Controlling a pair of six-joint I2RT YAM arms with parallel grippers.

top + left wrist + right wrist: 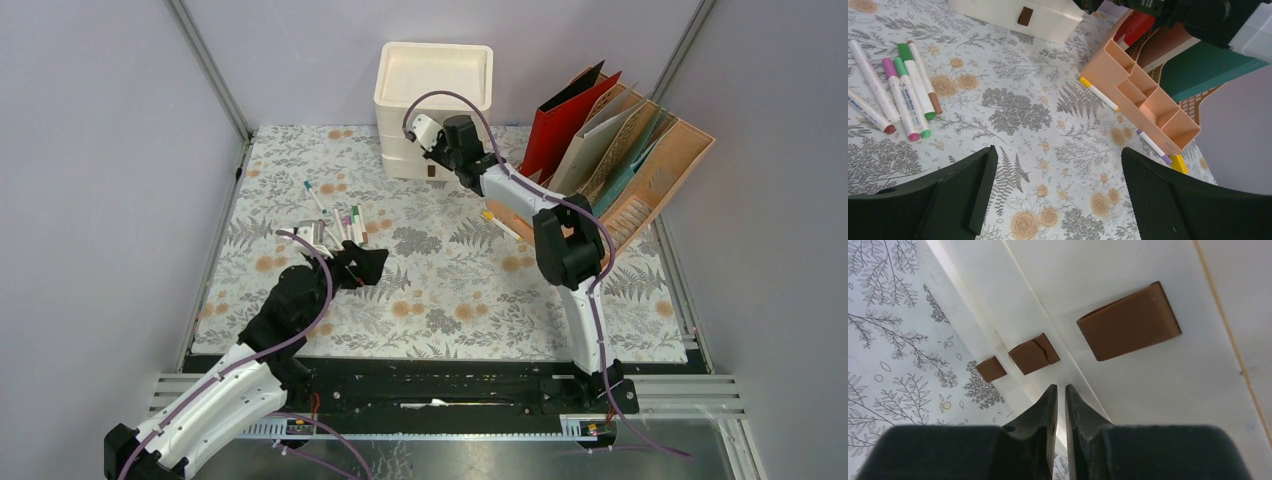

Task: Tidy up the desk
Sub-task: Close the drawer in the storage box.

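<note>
The surface (pixel 450 290), a pale cloth printed with ferns and orange flowers, lies under both arms.

Your left gripper (pixel 1059 151) hangs above its near-left part, jaws spread fully wide with nothing between them. A loose group of markers (pixel 903 90) lies on the cloth just beyond it.

Your right gripper (pixel 1060 388) is at the far edge of the surface, pointing at the lower front of the white drawer unit (pixel 432 100). Its fingers are all but closed, with only a thin slit between them and nothing in it. The tips sit near three brown pull tabs (pixel 1129 321). You cannot tell whether they touch the drawer front.

The marker barrels carry print, but it is too small to read.

The left arm has its elbow raised out to the left and back, with the forearm reaching forward. The right arm rises from its base, bends at a high elbow, and reaches back and to the left.

A peach organiser (pixel 1148 105) stands at the far right with a yellow-capped marker (pixel 1098 94) against its side. A file holder (pixel 640 160) stands behind it.
</note>
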